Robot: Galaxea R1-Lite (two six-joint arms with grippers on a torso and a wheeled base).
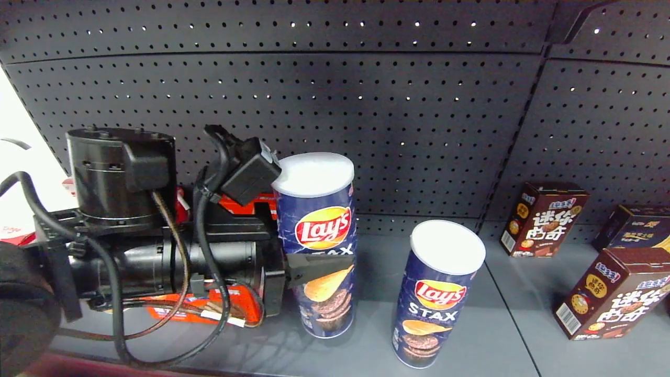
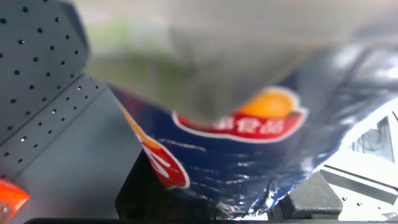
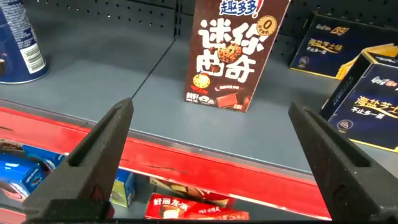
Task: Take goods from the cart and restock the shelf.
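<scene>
1. The right gripper (image 3: 211, 109) hangs before the red front edge (image 3: 205, 158) of the shelf. Its two dark fingers are spread wide, with nothing between them.
2. Below that edge, on a lower level, lie a flat red packet (image 3: 186, 205) and some blue packets (image 3: 18, 174).
3. On the grey metal shelf board (image 1: 502, 324), near its front, stands an upright dark blue cylindrical chip can with a white lid (image 1: 437, 298), apart from both grippers.
4. To its right, a brown cardboard cookie box (image 1: 612, 293) stands near the front, turned at an angle. In the right wrist view, one such box (image 3: 233, 53) stands upright, facing the spread fingers.
5. A little farther back and to the left, the left gripper (image 1: 319, 264) is clamped from the side on a second dark blue chip can with a white lid (image 1: 316, 235). One dark finger (image 1: 314, 267) crosses its front at mid-height. The can is upright with its base above the shelf board. The left wrist view shows its glossy wall (image 2: 249, 149) close up.
6. Orange-red flat packs (image 1: 241, 201) lie behind the left arm.
7. Farther back on the right stand another brown cookie box (image 1: 544, 217) and a dark blue carton (image 1: 636, 228).
8. The dark perforated back panel (image 1: 366, 104) closes the shelf.
</scene>
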